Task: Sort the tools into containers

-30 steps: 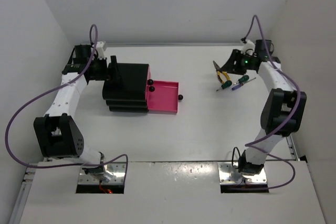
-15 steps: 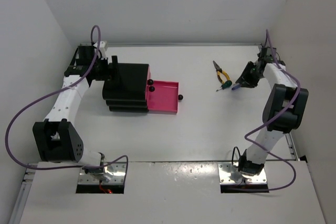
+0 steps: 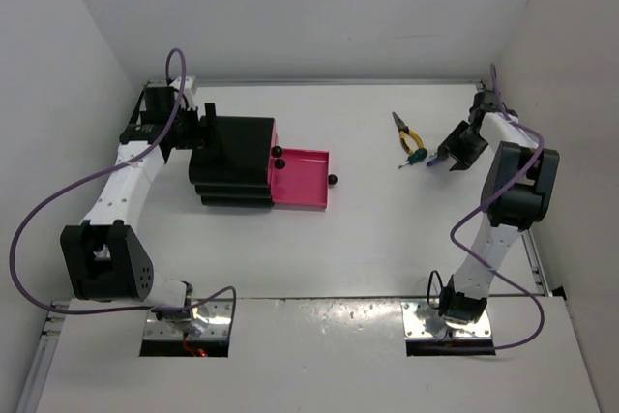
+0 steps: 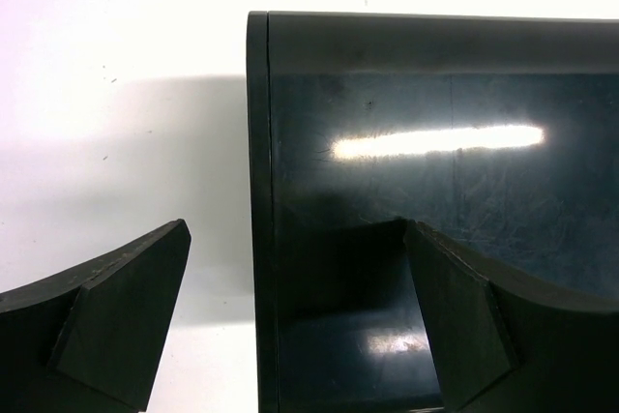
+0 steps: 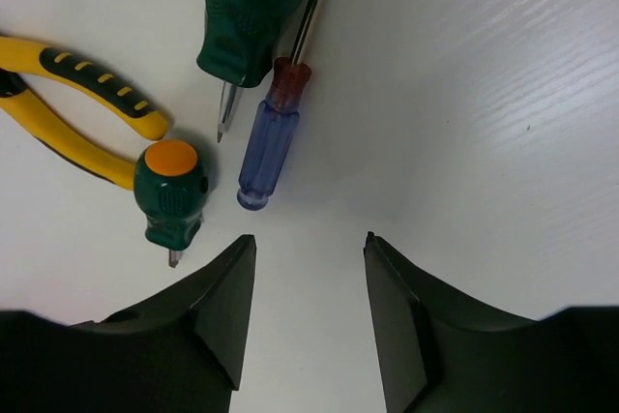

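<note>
The black cabinet (image 3: 237, 157) stands at the left, with one pink drawer (image 3: 300, 179) pulled out to the right and showing only pink inside; the other two drawers are shut. My left gripper (image 3: 205, 132) is open, its jaws straddling the cabinet's edge (image 4: 259, 142). At the right lie yellow-handled pliers (image 5: 87, 113), a stubby green screwdriver with an orange cap (image 5: 170, 191), a blue-handled screwdriver (image 5: 271, 142) and a larger green handle (image 5: 251, 7). My right gripper (image 5: 309, 244) is open and empty, low over the table just short of the blue handle; it also shows in the top view (image 3: 447, 155).
The pliers (image 3: 403, 131) and a green screwdriver (image 3: 416, 155) lie left of the right gripper in the top view. White walls close in the table on the left, back and right. The right arm is folded close to the right wall.
My right gripper has swung from over the tools to their right side and turned toward them. The left arm has barely moved.
</note>
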